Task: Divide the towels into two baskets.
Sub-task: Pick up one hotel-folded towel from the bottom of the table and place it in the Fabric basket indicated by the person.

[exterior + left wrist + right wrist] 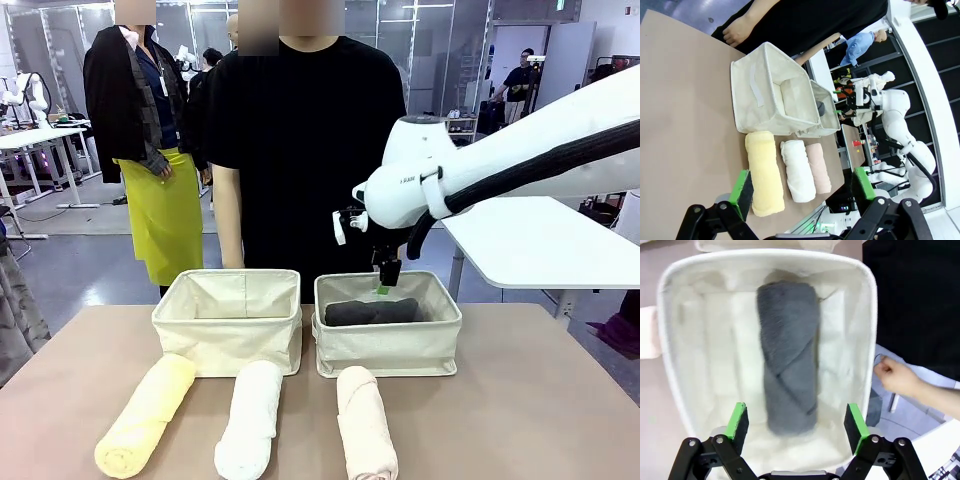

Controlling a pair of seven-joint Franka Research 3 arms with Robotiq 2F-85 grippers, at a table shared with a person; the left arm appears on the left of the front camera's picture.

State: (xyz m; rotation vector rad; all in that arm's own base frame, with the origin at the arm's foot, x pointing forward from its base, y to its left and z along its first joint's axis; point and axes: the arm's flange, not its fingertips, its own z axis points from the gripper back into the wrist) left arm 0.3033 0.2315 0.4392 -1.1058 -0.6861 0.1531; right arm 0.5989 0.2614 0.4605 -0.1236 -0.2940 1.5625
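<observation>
- Along the near edge of the bench point(540, 400), three rolled towels lie side by side without touching, each with one end towards the baskets. The yellow towel point(146, 415) is on the left, the white towel point(248, 420) in the middle and the pinkish-beige towel point(365, 425) on the right.
- Left pincer point(802, 186): in its wrist view the green pads are spread wide with nothing held between them. It looks over the three towels towards the baskets.
- Behind the towels, two cream fabric baskets stand upright just beside each other. The left basket point(228, 335) stands behind the yellow and white towels, and the right basket point(388, 350) behind the pinkish-beige towel.
- Dark grey towel point(788, 355): it lies rolled on the floor of the right basket, roughly down the middle, with basket lining visible on both sides of it.
- Right pincer point(796, 421): it points down into the right basket, just above the dark grey towel. Its jaws are wide apart, one pad on each side of the towel's end, and they grip nothing.
- At the far side of the bench, a person point(300, 150) in a black top stands behind the baskets. One hand point(895, 377) hangs outside the right basket, beyond its wall.
</observation>
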